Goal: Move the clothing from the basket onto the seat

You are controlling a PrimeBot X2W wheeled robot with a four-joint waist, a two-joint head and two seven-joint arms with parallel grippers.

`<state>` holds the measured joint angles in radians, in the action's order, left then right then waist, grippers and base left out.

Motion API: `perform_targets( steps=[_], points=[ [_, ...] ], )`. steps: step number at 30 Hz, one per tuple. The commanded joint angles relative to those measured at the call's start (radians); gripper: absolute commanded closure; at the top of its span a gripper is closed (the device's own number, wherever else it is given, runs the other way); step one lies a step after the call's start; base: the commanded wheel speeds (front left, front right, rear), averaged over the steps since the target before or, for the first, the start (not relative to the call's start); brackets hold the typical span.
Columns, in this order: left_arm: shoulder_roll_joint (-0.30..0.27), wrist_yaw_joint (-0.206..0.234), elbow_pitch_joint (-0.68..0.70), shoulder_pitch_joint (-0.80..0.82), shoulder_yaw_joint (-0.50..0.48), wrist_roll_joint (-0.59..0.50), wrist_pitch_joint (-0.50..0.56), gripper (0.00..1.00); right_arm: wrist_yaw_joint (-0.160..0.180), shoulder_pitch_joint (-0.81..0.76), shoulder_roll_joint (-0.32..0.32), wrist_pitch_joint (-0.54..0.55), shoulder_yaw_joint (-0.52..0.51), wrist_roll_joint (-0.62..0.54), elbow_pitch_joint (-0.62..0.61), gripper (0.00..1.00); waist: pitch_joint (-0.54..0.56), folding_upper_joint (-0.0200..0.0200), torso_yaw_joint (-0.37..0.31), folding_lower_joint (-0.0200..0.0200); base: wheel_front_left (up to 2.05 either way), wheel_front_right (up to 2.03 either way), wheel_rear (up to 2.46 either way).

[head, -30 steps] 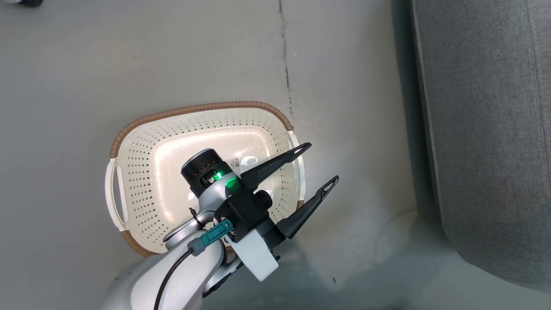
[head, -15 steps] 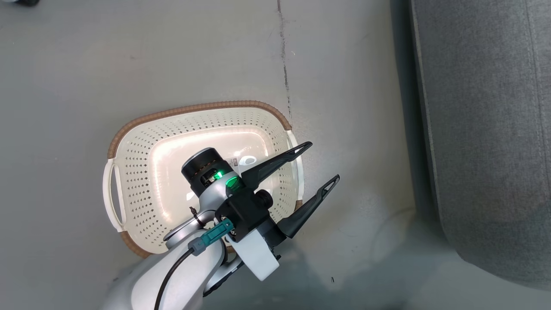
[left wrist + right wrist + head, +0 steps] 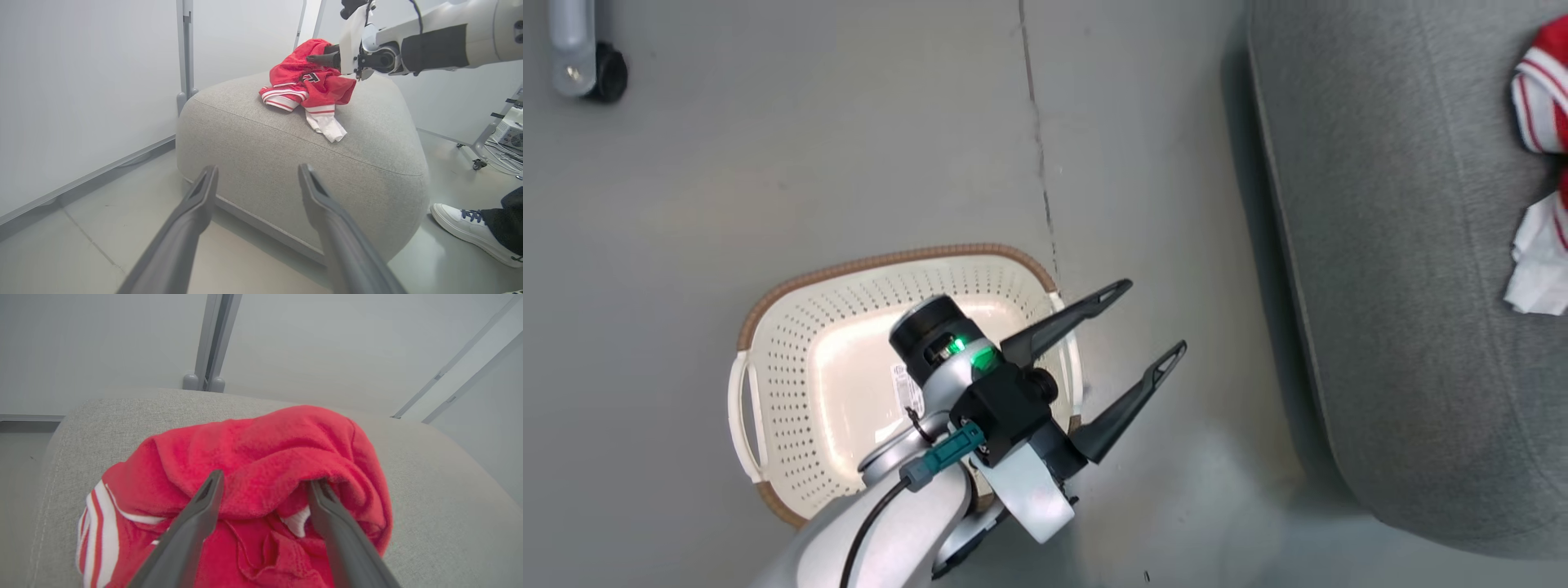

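Note:
The clothing (image 3: 261,457), a red heap with white striped trim, lies on top of the grey seat (image 3: 286,155). It also peeks in at the head view's right edge, clothing (image 3: 1539,106) on the seat (image 3: 1405,286). My right gripper (image 3: 266,481) is open, its fingers spread with a red fold sagging between them; the left wrist view shows this right gripper (image 3: 322,59) at the heap. My left gripper (image 3: 1153,318) hangs open and holding nothing over the right rim of the cream basket (image 3: 800,327), whose visible inside is bare. Seen from the wrist, the left gripper (image 3: 256,171) points at the seat's side.
A person's white shoe (image 3: 461,220) stands on the floor right of the seat. A stand's caster (image 3: 605,73) sits at the far left, a dark crack (image 3: 1037,163) runs down the grey floor, and white wall panels with a post (image 3: 186,49) rise behind the seat.
The head camera has shifted, bringing the clothing on the seat and the caster into the picture. My left gripper stays open by the basket's right rim.

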<state>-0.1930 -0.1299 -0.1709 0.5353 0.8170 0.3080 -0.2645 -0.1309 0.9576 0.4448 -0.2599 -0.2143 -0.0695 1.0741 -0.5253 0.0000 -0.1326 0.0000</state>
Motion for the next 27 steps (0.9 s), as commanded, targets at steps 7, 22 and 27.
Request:
perform_targets(
  steps=[7,22,27],
  points=[
    [0.037,-0.001,-0.023,-0.064,-0.012,0.014,-0.002,0.00,0.000,-0.059,-0.003,-0.004,0.092,0.027,-0.007,0.00,0.142,0.0000,-0.037,0.0000,0.00,0.00,0.00],
    [0.101,-0.001,-0.036,-0.186,-0.095,0.004,-0.002,0.00,0.000,-0.302,-0.016,-0.004,0.240,0.191,-0.453,0.00,0.358,0.0000,-0.017,0.0000,0.00,0.00,0.00],
    [0.120,-0.001,-0.033,-0.234,-0.166,-0.020,-0.002,0.00,0.000,-0.423,-0.038,-0.004,0.264,0.218,-0.631,0.00,0.413,0.0000,0.034,0.0000,0.00,0.00,0.00]
  ],
)
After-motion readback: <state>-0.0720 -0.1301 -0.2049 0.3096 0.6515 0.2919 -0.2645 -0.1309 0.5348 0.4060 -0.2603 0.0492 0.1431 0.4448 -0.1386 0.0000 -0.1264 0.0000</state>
